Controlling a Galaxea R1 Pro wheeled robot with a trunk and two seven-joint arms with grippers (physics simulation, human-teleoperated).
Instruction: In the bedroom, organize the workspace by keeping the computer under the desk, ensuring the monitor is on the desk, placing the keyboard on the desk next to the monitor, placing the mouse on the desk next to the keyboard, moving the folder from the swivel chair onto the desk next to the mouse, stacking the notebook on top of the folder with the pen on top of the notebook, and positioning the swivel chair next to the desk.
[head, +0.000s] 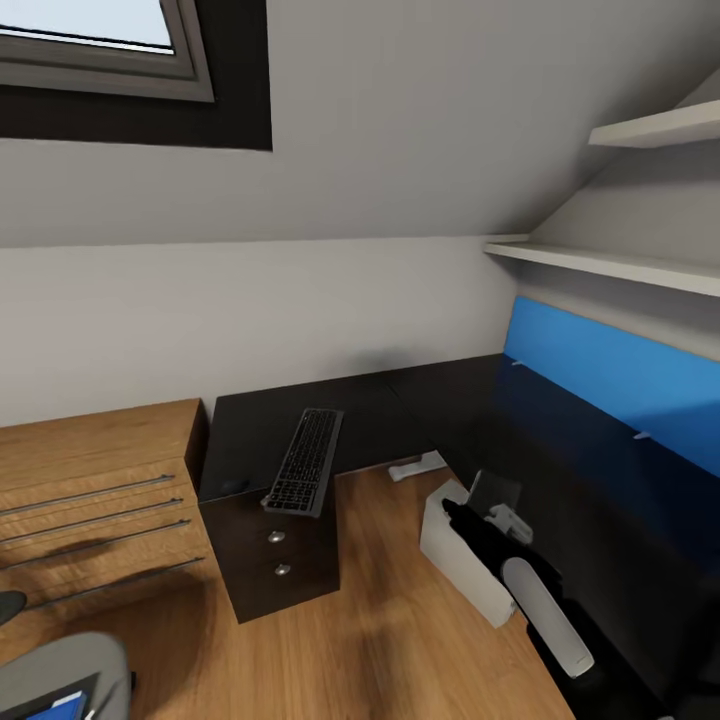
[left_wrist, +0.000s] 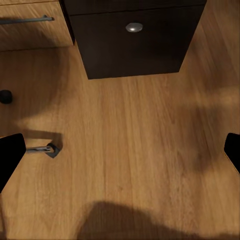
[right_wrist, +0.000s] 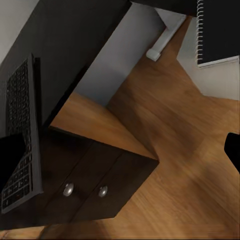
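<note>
While your head camera looked down into the corner under the sloped ceiling, the desk (head: 400, 400) spread its black L-shaped surface from the drawer unit (head: 275, 560) toward the blue wall panel (head: 610, 375). The keyboard (head: 305, 462) lay on that surface above the drawer unit, angled, with its near end reaching the front edge. A small dark lump (head: 235, 486) sat on the surface just beside it, too dim to name. The computer (head: 465, 560) stood on the wooden floor (head: 400, 640) at the desk's inner corner, partly behind your right arm (head: 540, 600). The notebook (right_wrist: 217, 30) rested on top of that grey case, as your right wrist camera showed. The swivel chair (head: 55, 670) sat at the lower left, well apart from the desk, with the folder (head: 55, 706) on its seat. A wooden dresser (head: 95, 500) stood touching the drawer unit. Both sets of jaws were spread wide and held nothing, the left ones (left_wrist: 120, 150) over bare floor
</note>
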